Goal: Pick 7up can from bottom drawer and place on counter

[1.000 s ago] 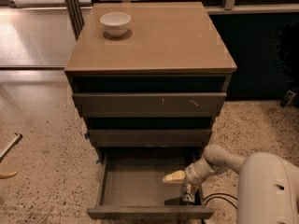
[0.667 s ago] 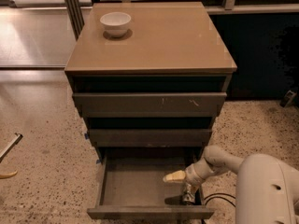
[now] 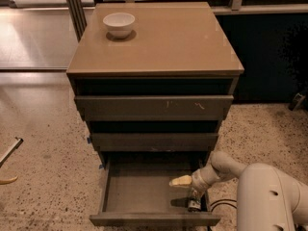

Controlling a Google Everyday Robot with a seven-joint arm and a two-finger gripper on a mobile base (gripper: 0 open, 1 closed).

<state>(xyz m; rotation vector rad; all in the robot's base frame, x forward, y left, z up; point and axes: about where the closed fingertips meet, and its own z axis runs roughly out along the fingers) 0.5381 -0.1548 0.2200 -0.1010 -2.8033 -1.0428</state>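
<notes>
Tan-brown and glossy, the square slab counter [image 3: 163, 42] is topping the drawer cabinet in the upper middle of the frame. A small white bowl [image 3: 119, 23] is sitting near its upper-left corner. At the bottom of the frame, the wide, shallow, dark grey-brown bottom drawer [image 3: 139, 191] is standing pulled out.

The robot's pale end effector [image 3: 190, 189] is reaching into the drawer's right side from the lower right. Whether it is open or closed I cannot tell. Just beneath it, close to the drawer's front right corner, the small 7up can [image 3: 194, 204] is showing only as a dark, partly hidden shape. I cannot tell whether it is standing or lying, or whether the end effector is touching it.

I am judging the can to be light, thin-walled and smooth, so it is likely to slip under a loose hold and dent under a hard one. Taking it across the middle of its round body with moderate pressure looks safest. The nearby drawer wall and front panel are crowding the approach, and the lift is going to need clearance past them.
</notes>
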